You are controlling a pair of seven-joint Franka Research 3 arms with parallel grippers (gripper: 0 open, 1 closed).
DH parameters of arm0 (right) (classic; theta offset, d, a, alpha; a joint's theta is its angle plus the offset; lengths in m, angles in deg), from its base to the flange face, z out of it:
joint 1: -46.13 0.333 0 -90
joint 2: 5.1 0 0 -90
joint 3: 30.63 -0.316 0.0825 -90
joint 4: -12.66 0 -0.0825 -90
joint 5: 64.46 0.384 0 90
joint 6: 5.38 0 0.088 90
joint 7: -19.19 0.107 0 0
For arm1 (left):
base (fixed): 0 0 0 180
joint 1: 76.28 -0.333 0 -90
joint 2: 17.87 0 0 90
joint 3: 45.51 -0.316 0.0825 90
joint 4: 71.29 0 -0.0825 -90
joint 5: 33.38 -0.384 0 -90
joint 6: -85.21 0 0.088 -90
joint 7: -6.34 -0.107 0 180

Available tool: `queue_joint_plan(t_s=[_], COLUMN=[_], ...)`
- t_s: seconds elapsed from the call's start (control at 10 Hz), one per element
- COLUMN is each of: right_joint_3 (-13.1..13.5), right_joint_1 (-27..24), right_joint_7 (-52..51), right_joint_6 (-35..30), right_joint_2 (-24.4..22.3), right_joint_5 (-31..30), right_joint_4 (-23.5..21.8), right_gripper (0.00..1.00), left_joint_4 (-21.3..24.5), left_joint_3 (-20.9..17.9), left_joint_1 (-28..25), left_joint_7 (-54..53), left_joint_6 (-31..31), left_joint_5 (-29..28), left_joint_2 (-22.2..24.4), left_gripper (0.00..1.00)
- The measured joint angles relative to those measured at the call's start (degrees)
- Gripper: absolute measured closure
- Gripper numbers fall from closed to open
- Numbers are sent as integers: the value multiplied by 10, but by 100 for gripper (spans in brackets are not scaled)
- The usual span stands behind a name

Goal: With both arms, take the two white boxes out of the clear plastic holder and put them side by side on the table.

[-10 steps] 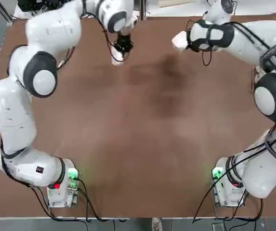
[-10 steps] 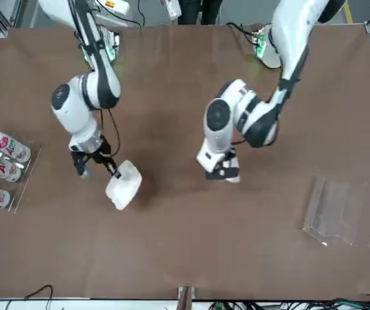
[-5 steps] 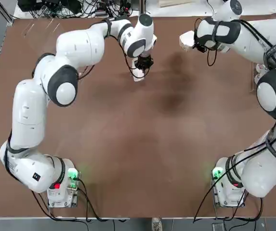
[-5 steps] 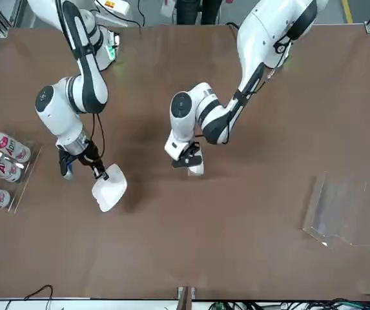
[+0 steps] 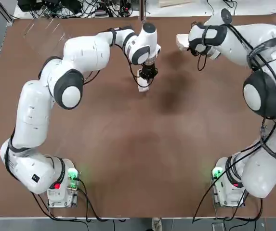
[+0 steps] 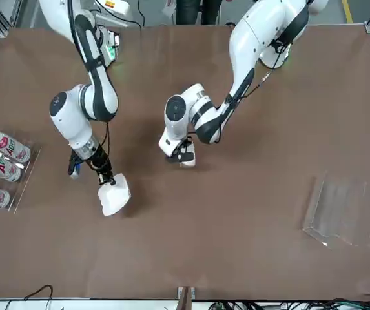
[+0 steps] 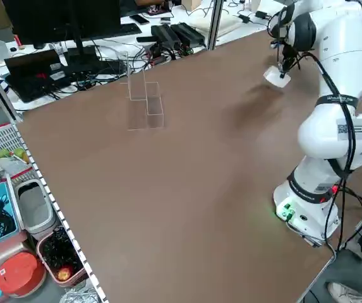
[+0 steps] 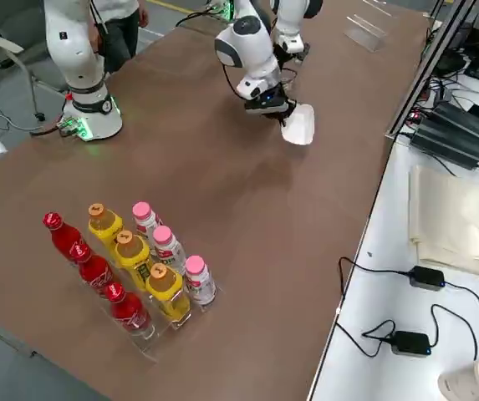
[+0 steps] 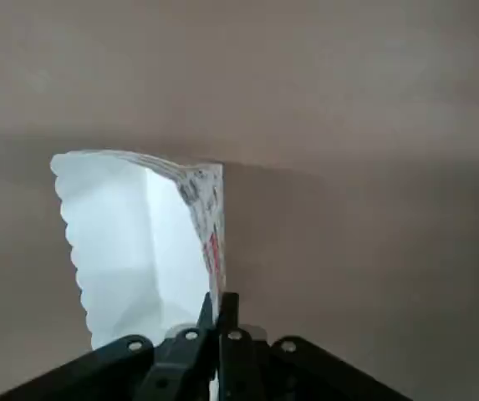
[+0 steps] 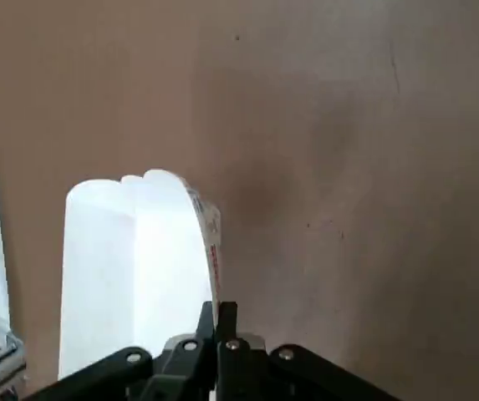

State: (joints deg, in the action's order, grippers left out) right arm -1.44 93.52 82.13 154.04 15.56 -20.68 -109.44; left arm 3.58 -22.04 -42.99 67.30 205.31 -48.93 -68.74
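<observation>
Both white boxes are out of the clear plastic holder (image 6: 347, 212): the left gripper (image 5: 145, 82) pinches one box (image 5: 144, 85) at the surface's (image 5: 142, 159) twelve o'clock, the right gripper (image 6: 106, 182) pinches the other box (image 6: 114, 197) toward two o'clock, neither yet set down.

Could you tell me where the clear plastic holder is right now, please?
In the front view, the clear plastic holder stands empty on the table near the lower right, on the robot's left side, well away from both arms.
</observation>
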Motion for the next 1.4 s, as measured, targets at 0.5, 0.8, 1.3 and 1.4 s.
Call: queue_joint_plan(t_s=[0.5, 0.8, 1.3, 1.4], right_joint_3=[-1, -10, -35, -37], right_joint_1=[8, 11, 29, 36], right_joint_7=[139, 183, 204, 215], right_joint_6=[62, 98, 113, 113], right_joint_2=[66, 111, 132, 134], right_joint_5=[3, 8, 33, 33], right_joint_4=[12, 14, 35, 39], right_gripper=[98, 98, 98, 98], left_joint_4=[-7, -29, -30, -27], left_joint_3=[-5, -6, -8, -8], left_joint_1=[11, -9, -137, -158], left_joint_7=[-18, -15, -42, -70], left_joint_6=[27, 27, -133, -172], left_joint_5=[0, 1, 1, 1], left_joint_2=[-7, 19, 169, 193], left_gripper=[41, 7, 1, 1])
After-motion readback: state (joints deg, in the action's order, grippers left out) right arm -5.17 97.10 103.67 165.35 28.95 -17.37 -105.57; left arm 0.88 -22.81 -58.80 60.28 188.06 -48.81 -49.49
